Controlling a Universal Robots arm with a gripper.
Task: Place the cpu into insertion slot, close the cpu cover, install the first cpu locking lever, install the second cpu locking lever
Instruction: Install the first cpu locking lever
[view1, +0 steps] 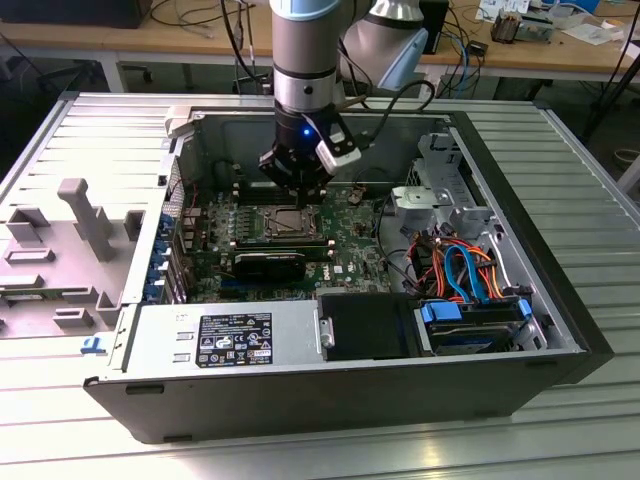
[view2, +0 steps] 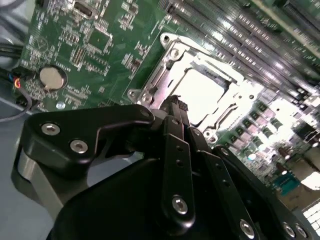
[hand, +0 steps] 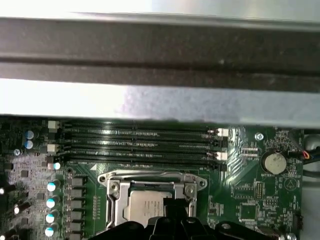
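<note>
Fingertips of the black hand (view2: 176, 106) hang drawn together just above the right side of the insertion slot (view1: 290, 222) on the green circuit board (view1: 350, 240), inside an open computer case (view1: 560, 330) lying flat on a slatted metal table (view1: 590, 160). The fingers look narrowed to a slim point with nothing visible between them.

In the second wrist view the cpu (view2: 200, 95), its dull silver top catching the light, sits square inside the socket, and the cpu cover (view2: 167, 62) lies down around it, its window framing the chip. In the first wrist view the same silvery frame (hand: 152, 181) rests flat just near of the long black memory slots (hand: 140, 145), with a round coin battery (hand: 273, 162) off to one side. Whether either locking lever is latched cannot be told from these views.

By the look of it, the chip is light, stiff and fragile on its underside, best taken only by its edges; the thin cover plate is rigid but springy on its hinge and likely slippery, so pressing on its flat rim, away from the window, seems the safer contact.
</note>
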